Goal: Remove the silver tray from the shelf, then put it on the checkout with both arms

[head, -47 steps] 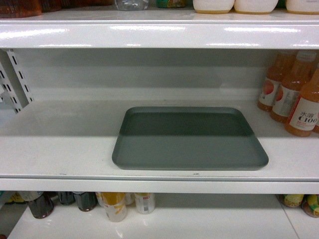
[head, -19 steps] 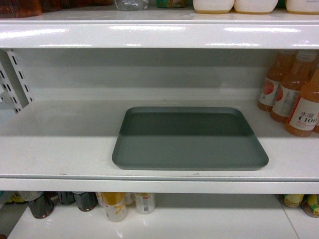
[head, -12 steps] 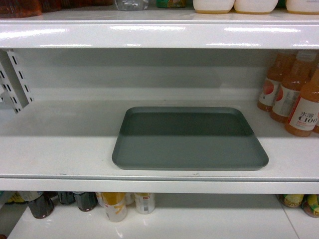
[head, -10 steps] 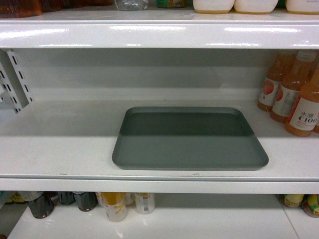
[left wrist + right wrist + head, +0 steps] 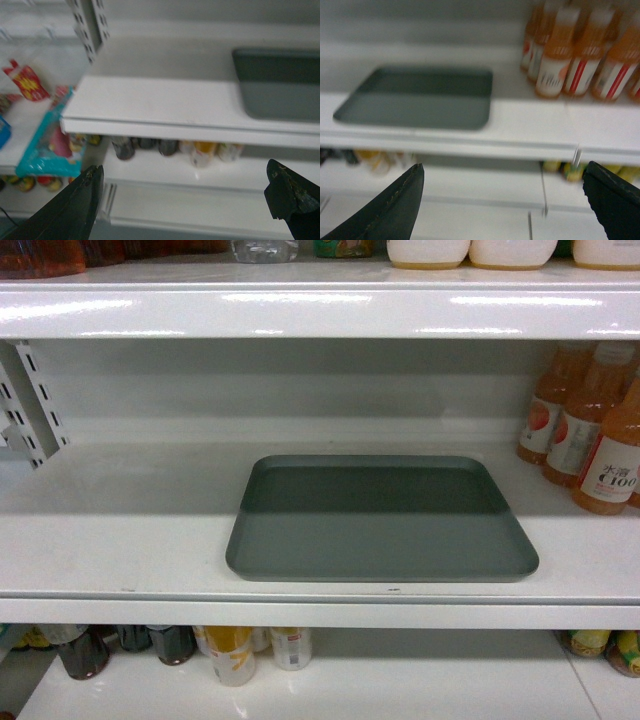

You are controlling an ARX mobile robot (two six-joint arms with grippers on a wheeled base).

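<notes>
Bring both hands up to the short ends of the silver tray (image 5: 380, 520) before you lift.

It lies flat on the shelf (image 5: 120, 540), close to the front lip, matte grey-green with rounded corners and a low rim (little to pinch, so take each end squarely and raise them level). The left hand (image 5: 185, 200) and right hand (image 5: 505, 200) hang below the shelf edge, fingers spread wide, holding nothing. Mind the orange bottles (image 5: 590, 435) near the tray's right end.

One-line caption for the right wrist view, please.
Open right gripper hangs below the shelf bearing the silver tray beside orange bottles.
</notes>
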